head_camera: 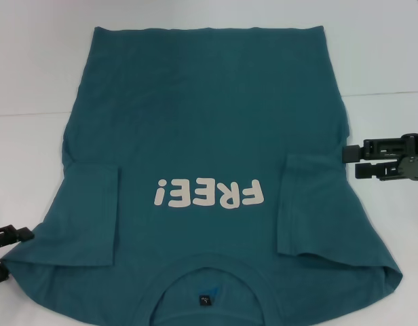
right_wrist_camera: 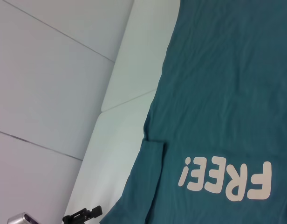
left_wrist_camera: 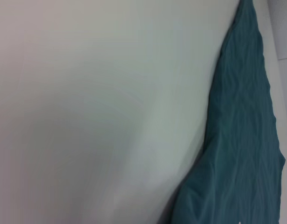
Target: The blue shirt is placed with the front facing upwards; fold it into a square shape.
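Now the blue shirt [head_camera: 202,136] lies flat between the released right gripper [head_camera: 349,161] and the left gripper [head_camera: 12,248], state unclear.

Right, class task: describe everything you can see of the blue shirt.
The blue shirt is dark teal, cotton-looking, lying flat and front up on the white table. Its round collar, with a small dark inner label, is nearest the robot; the hem lies farthest. White "FREE!" lettering crosses the chest. Both short sleeves are folded inward over the body. The right gripper sits at its right edge; the left gripper near its left shoulder.
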Robot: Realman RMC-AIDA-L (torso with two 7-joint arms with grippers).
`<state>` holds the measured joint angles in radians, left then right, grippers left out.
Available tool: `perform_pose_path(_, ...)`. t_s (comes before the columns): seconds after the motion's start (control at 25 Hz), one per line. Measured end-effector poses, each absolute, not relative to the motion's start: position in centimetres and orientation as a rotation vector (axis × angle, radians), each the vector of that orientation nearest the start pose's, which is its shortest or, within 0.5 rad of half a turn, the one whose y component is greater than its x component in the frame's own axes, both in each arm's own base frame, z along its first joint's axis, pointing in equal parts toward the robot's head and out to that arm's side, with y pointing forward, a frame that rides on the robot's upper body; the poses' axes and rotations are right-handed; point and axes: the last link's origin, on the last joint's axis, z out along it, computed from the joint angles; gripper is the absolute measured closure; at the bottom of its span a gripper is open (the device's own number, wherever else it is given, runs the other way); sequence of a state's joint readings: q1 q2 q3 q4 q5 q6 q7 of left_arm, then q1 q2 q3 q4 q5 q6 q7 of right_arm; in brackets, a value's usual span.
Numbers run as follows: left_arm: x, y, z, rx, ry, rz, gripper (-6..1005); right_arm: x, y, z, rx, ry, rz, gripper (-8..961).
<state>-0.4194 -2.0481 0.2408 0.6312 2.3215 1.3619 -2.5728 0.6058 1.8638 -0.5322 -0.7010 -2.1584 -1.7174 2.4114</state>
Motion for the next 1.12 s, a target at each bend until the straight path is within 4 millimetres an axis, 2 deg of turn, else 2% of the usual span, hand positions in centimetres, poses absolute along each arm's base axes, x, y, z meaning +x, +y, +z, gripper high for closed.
perform_pose_path(0.24, -37.9, 29.7, 4.2, 1.767, 2.810, 1.050, 316, 27.7, 35.4, 10.3, -2.304, 1.843, 0.678, 126)
perform_pose_path(0.56, -37.8, 29.6, 4.2, 1.781, 2.795, 1.044, 795, 27.7, 35.4, 10.3, -2.304, 1.843, 0.679, 128)
perform_pose_path(0.8, -37.0, 29.4, 4.2, 1.846, 2.697, 1.056, 993, 27.8, 35.4, 10.3, -2.304, 1.842, 0.677, 129)
perform_pose_path(1.0, -35.2, 29.7, 4.6, 1.946, 2.516, 1.087, 993, 27.9, 35.3, 10.3, -2.301, 1.845, 0.673, 130)
perform_pose_path(1.12, -34.8, 29.7, 4.8, 1.960, 2.471, 1.121, 993, 28.0, 35.3, 10.4, -2.296, 1.848, 0.672, 131)
